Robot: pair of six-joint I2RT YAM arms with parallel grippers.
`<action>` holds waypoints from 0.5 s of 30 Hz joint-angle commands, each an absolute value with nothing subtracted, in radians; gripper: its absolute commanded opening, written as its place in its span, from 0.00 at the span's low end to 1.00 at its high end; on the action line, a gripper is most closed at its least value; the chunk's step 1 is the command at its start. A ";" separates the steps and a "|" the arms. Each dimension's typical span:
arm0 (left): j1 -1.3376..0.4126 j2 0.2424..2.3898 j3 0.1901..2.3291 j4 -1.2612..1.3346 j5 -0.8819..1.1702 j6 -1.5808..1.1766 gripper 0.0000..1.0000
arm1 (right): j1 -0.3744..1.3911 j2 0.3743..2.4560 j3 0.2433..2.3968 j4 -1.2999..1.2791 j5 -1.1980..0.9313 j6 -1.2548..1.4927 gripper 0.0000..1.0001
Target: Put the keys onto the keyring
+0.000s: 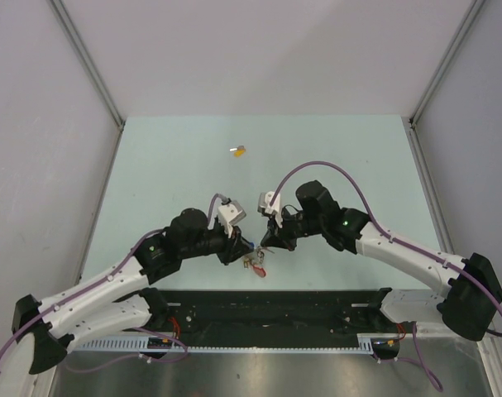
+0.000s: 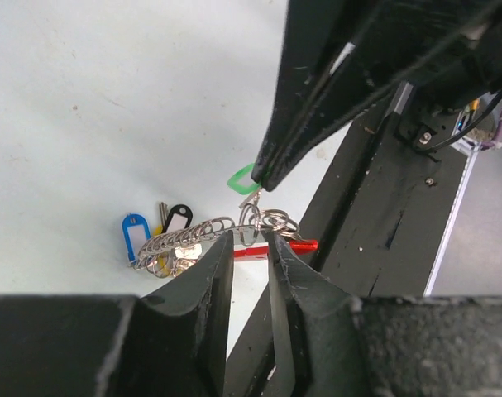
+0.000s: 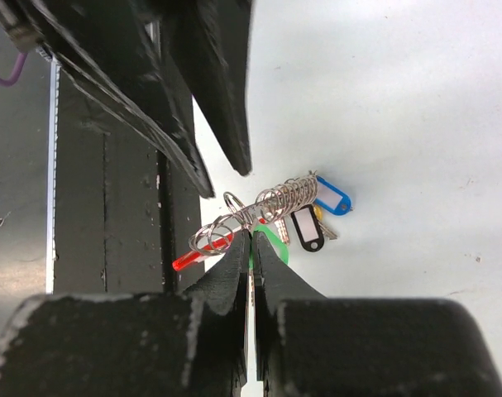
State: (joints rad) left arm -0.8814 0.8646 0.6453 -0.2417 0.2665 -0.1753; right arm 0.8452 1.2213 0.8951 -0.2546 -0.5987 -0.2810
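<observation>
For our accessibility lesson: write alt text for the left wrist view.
Black fingers of the left gripper stand slightly apart at a silver coiled wire keyring with a red band, while the right gripper holds a green-headed key to its coil.

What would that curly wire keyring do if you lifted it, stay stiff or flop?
The keyring would probably sag and stretch, since it looks like a loose wire coil. Its blue tag and black tag would likely swing, hanging from loops. It seems light: thin wire, small plastic.
</observation>
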 commanded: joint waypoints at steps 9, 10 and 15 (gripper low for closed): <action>-0.887 0.839 0.609 -0.120 0.319 -0.152 0.34 | 0.851 1.209 0.946 -0.193 -0.607 -0.268 0.00; -0.887 0.845 0.607 -0.117 0.319 -0.150 0.34 | 0.850 1.210 0.946 -0.193 -0.606 -0.267 0.00; -0.887 0.861 0.583 -0.068 0.321 -0.144 0.31 | 0.853 1.210 0.946 -0.193 -0.607 -0.268 0.00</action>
State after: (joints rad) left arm -0.8814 0.8555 0.5991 -0.1394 0.2993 -0.1646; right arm 0.8467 1.2213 0.8982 -0.2481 -0.5983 -0.2802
